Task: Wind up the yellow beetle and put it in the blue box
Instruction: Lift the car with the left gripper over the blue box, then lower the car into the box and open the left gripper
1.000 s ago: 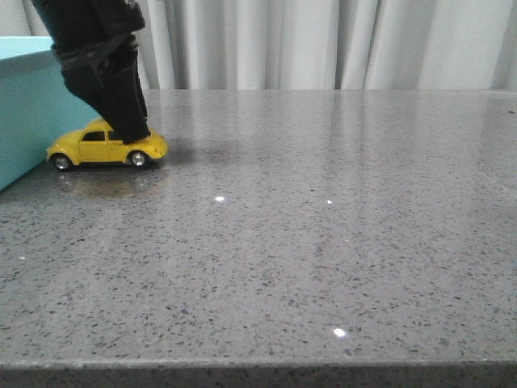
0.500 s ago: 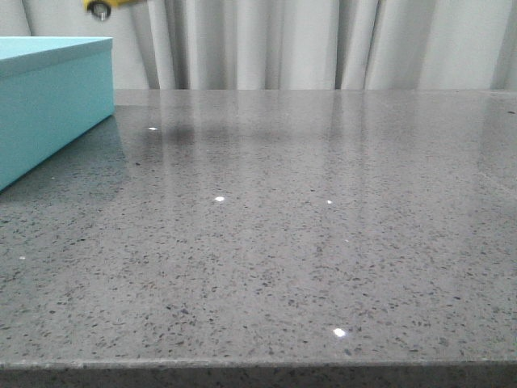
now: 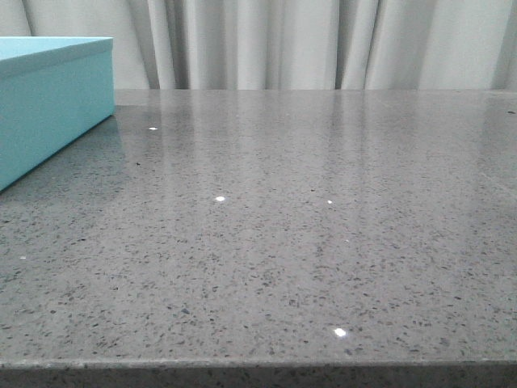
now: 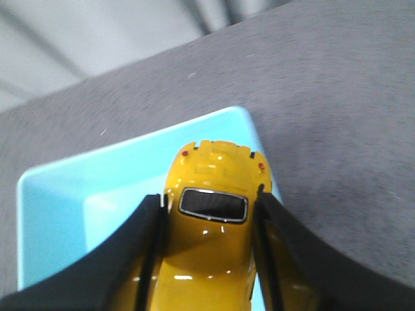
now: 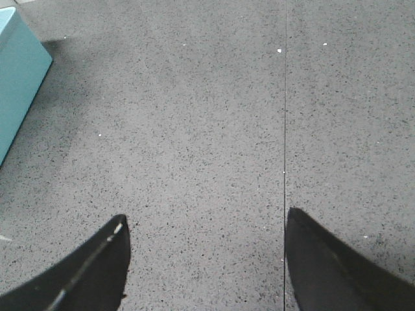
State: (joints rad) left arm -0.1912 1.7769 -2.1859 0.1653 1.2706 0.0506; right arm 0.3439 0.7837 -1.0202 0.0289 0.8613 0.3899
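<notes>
— Speckled grey counter (image 3: 307, 242) fills the near ground, yes? Anything on it?

— Only the box (image 3: 48, 97), at the far left in front of pale curtains (image 3: 323, 44).

— And the beetle (image 4: 211, 227)?

— Off the counter. The left gripper (image 4: 209, 259) has it clamped between both black fingers (image 4: 139, 259), tail end outward, hanging above the box's open turquoise inside.

— Touching the box?

— Can't tell from the wrist view.

— The right gripper (image 5: 204, 259)?

— Spread wide over bare counter, nothing between its fingers; the box's corner sits farther off to one side.
</notes>
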